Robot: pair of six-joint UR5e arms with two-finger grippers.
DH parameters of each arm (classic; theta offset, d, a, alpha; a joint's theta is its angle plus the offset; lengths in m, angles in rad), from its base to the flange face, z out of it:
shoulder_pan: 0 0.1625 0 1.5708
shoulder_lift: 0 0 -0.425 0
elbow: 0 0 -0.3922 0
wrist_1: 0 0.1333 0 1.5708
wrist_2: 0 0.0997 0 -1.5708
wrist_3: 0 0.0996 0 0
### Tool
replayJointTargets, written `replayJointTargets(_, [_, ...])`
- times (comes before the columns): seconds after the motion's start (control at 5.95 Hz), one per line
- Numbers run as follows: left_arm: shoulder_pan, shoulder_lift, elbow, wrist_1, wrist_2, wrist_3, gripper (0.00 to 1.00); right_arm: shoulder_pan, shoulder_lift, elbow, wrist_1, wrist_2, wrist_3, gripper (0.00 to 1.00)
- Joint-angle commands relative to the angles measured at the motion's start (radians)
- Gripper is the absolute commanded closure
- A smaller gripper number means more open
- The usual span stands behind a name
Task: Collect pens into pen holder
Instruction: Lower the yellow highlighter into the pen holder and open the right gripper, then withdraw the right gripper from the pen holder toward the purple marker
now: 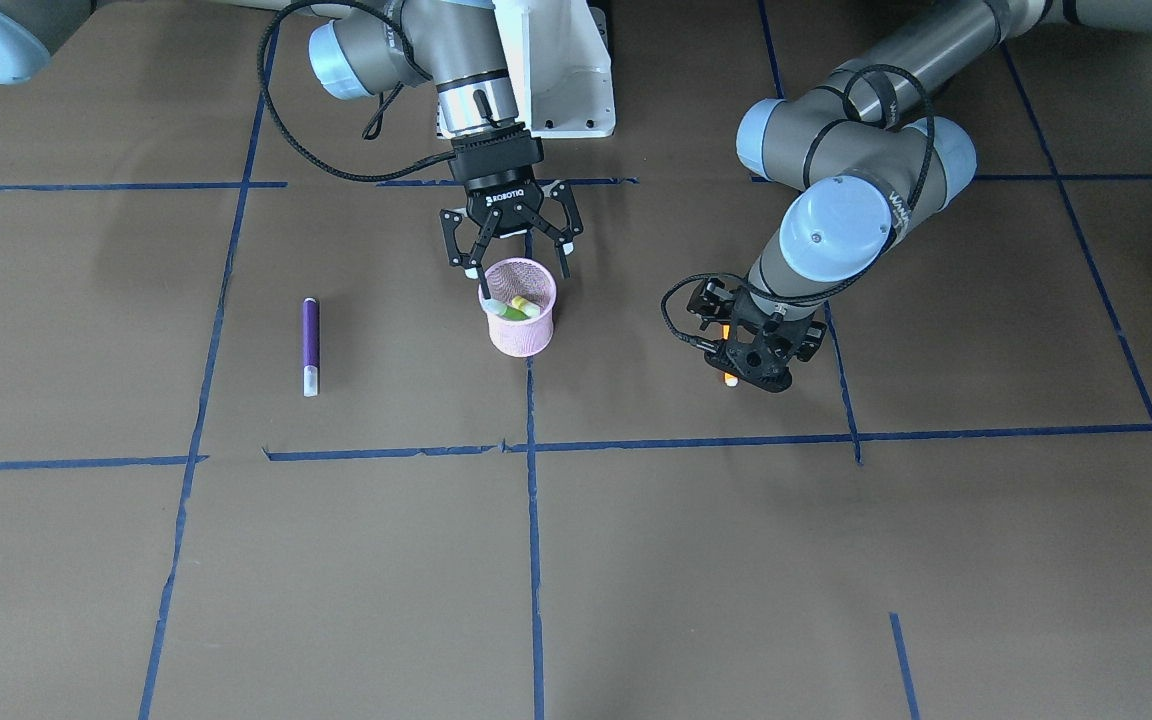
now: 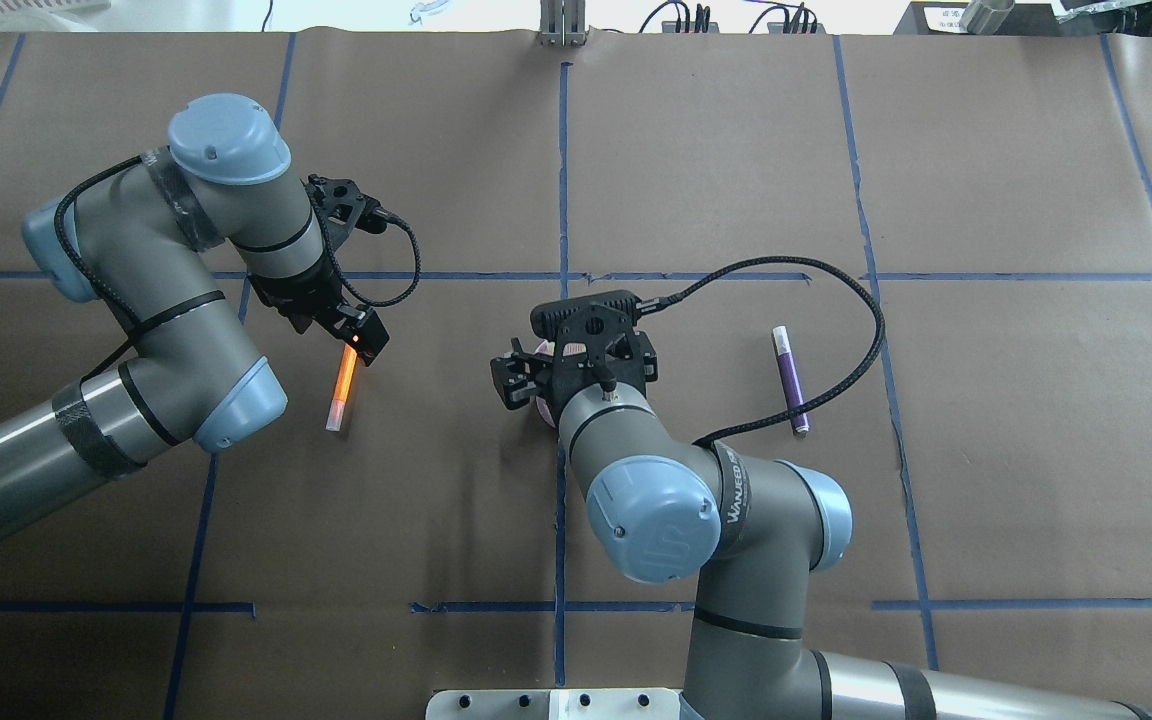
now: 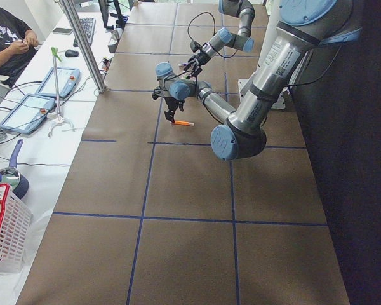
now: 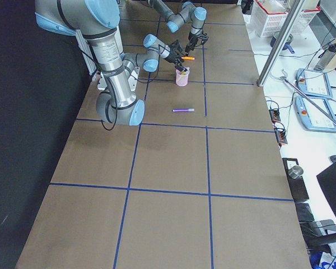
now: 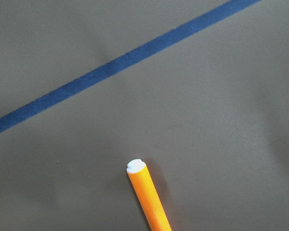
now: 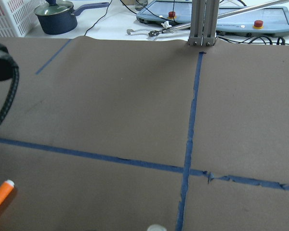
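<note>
The pink mesh pen holder (image 1: 522, 325) stands near the table's middle, with the green pen (image 1: 514, 310) leaning inside it. My right gripper (image 1: 521, 265) hangs open just above the holder's rim, holding nothing; in the overhead view its wrist hides the holder. The purple pen (image 1: 310, 340) lies flat on the table, apart from both arms; it also shows in the overhead view (image 2: 789, 378). My left gripper (image 2: 361, 345) is open just above the orange pen (image 2: 342, 385), holding nothing; the pen lies on the table. The left wrist view shows one end (image 5: 147, 195) of it.
Blue tape lines (image 1: 533, 560) divide the brown table. The white robot base (image 1: 556, 70) stands behind the holder. Off the table's far edge are a metal post (image 6: 204, 24), tablets and a dark pot (image 6: 55, 17). A white basket (image 3: 6, 229) sits on the side desk.
</note>
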Motion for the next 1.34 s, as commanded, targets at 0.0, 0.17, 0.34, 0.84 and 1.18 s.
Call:
replayJointTargets(0.0, [0.000,-0.006,0.000,0.000,0.000,0.000,0.00,0.048,0.038,0.030,-0.035,0.054,-0.004,0.00])
replayJointTargets(0.17, [0.000,-0.008,0.002,0.000,0.000,0.000,0.00,0.081,0.051,0.055,-0.060,0.086,-0.004,0.00])
replayJointTargets(0.34, [0.000,-0.008,0.005,-0.002,0.000,0.000,0.00,0.167,0.055,0.109,-0.174,0.220,-0.010,0.00])
replayJointTargets(0.84, [0.003,-0.005,0.002,0.000,0.003,-0.003,0.00,0.383,0.035,0.133,-0.427,0.638,-0.151,0.00])
replayJointTargets(1.18, [0.026,0.001,0.015,0.000,0.006,-0.012,0.00,0.424,-0.045,0.141,-0.451,0.772,-0.182,0.00])
